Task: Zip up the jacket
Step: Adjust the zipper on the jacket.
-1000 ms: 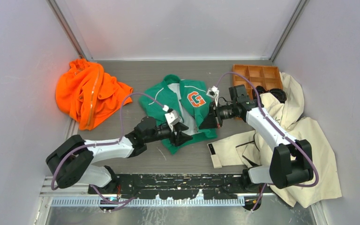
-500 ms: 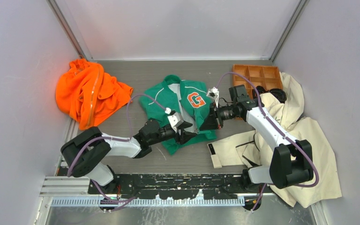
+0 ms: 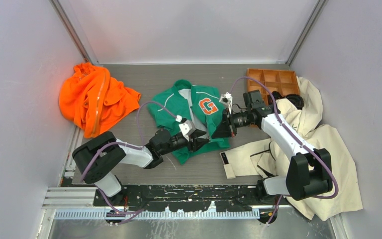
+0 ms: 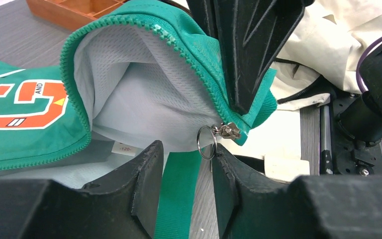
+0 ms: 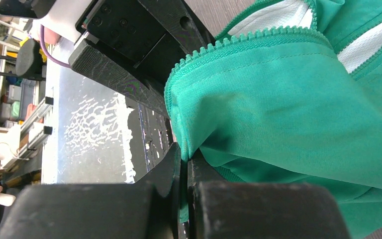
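Left gripper nearest me: its jaws stand apart, with the zipper pull's ring hanging between them. Just beyond, the right gripper is pinched tight on the green jacket, which lies mid-way across the table, chest patch up.

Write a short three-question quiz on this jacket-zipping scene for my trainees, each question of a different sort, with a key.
1. True or false: the jacket is zipped up to the collar.
2. The right hand is pinching: A the jacket's edge; B the orange garment; C the tray.
3. Which metal part hangs at the open left hand's fingertips?
Key: 1 false, its front lies open. 2 A. 3 the zip pull, with its ring.
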Robot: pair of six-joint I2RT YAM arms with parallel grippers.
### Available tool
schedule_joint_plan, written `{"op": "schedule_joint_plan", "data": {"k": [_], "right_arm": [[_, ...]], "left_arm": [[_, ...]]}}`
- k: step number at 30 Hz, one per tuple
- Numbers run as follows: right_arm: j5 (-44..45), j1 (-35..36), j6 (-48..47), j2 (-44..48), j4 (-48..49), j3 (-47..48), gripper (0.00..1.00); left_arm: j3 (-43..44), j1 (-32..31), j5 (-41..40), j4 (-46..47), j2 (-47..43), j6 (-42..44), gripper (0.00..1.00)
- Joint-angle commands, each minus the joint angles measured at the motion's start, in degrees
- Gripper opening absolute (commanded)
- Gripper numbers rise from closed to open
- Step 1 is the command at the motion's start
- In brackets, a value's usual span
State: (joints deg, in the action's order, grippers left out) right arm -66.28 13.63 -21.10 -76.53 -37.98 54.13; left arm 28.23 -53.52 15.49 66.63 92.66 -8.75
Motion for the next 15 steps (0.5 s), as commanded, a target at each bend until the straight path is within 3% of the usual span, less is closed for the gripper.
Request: {"op": "schedule_joint_plan", "data": {"k": [1,6,15], "right_arm": [[-2.0,-0.2,0.2,0.0,1.2,2.5,0.01],[-1.8,-0.2,0.3,0.0,1.1,2.5,0.01],[-0.9,-0.2,1.6,-0.5,2.1,2.4,0.01]], "left_arm": [[0.2,-0.2,-2.5,4.5,-1.3,0.9,0.4],[0.0,-0.3,-2.7,3.7,-2.1,1.0,0.28],[-0.1,-0.7,-3.3,1.9,-4.8,1.9,0.33]]}}
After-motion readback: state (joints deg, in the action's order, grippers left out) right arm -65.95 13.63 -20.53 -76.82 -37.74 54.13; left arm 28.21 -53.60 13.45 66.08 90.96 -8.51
